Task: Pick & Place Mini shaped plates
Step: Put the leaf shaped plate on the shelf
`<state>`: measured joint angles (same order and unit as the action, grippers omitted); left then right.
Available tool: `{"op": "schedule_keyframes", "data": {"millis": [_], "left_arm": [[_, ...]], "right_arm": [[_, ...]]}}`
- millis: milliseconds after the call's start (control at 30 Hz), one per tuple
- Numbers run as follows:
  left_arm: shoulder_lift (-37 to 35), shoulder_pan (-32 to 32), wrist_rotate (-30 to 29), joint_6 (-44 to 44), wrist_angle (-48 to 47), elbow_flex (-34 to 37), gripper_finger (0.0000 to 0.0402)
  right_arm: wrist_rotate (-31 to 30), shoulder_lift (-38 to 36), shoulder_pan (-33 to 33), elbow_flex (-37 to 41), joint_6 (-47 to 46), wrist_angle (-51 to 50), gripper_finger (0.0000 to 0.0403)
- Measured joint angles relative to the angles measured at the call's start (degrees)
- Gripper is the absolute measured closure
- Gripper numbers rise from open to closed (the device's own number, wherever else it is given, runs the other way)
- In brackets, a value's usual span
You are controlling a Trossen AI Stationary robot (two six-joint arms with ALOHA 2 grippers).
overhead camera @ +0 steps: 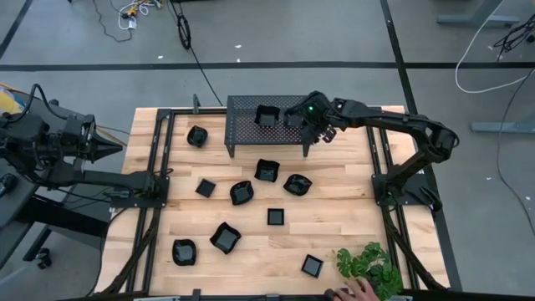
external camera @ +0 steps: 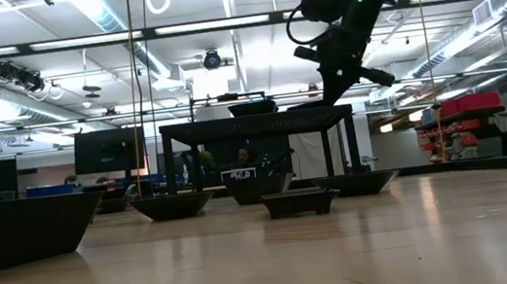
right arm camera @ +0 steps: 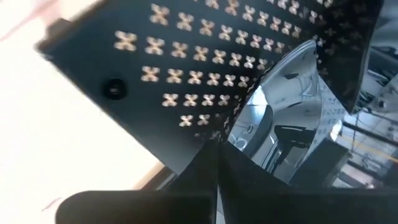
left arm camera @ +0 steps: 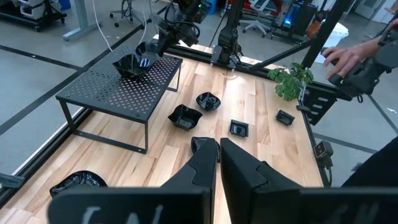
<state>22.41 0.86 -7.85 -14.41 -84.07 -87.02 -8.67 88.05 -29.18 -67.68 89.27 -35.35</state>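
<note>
A small glossy black dish (overhead camera: 294,118) sits on the top of the black perforated-metal stand on legs (overhead camera: 242,125), toward its 3 o'clock end in the high view, with the right gripper (overhead camera: 306,117) directly over it. In the right wrist view the dish's shiny inner wall (right arm camera: 292,118) lies just beyond the tips of the two dark fingers (right arm camera: 186,180), which are pressed together with no gap between them; whether any rim is pinched there cannot be told. A second small black dish with a raised rim (overhead camera: 266,116) rests on the same stand just at 9 o'clock of the first.

The other mini plates lie on the pale wooden table (overhead camera: 334,201). A wavy-edged dish (overhead camera: 197,135) is at 9 o'clock of the stand. A cluster sits at 6 o'clock of the stand: a rounded dish (overhead camera: 267,170), another (overhead camera: 297,184), a third (overhead camera: 242,192), and a small square one (overhead camera: 206,187). Farther toward 6 o'clock are a square dish (overhead camera: 276,216), a larger one (overhead camera: 225,237), a rounded one (overhead camera: 184,252) and a square one (overhead camera: 312,266).

The left gripper (left arm camera: 219,149) waits off the table's 9 o'clock edge, its fingers nearly together and holding nothing.

A green leafy plant (overhead camera: 369,265) stands at the table's 5 o'clock corner, with a person's hand (overhead camera: 361,289) beside it. No writing on any object can be read.
</note>
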Motion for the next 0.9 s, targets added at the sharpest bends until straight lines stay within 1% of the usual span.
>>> {"op": "schedule_keyframes", "data": {"millis": [133, 400, 500, 633, 767, 900], "left_arm": [[0.00, 0.01, -0.01, 0.00, 0.00, 0.00, 0.0376], [0.00, 0.00, -0.01, 0.00, 0.00, 0.00, 0.0376], [0.00, 0.00, 0.01, 0.00, 0.00, 0.00, 0.0376], [0.00, 0.01, 0.01, 0.00, 0.01, 0.00, 0.0376], [0.00, 0.00, 0.01, 0.00, -0.01, 0.00, 0.0376], [0.00, 0.02, 0.01, 0.00, -0.01, 0.00, 0.0376]], "right_arm": [[4.11, -1.83, -0.71, 0.00, 1.64, -0.58, 0.0401], [9.19, -3.93, -3.75, 0.00, 4.70, -0.47, 0.0401], [9.73, -3.93, -4.46, 0.00, 5.81, -0.47, 0.0401], [9.80, -3.93, -4.81, 0.00, 10.88, -0.46, 0.0401], [10.40, -3.93, -4.81, 0.00, 11.69, -0.46, 0.0401], [12.51, -3.93, -4.81, 0.00, 11.72, -0.46, 0.0401]]}}
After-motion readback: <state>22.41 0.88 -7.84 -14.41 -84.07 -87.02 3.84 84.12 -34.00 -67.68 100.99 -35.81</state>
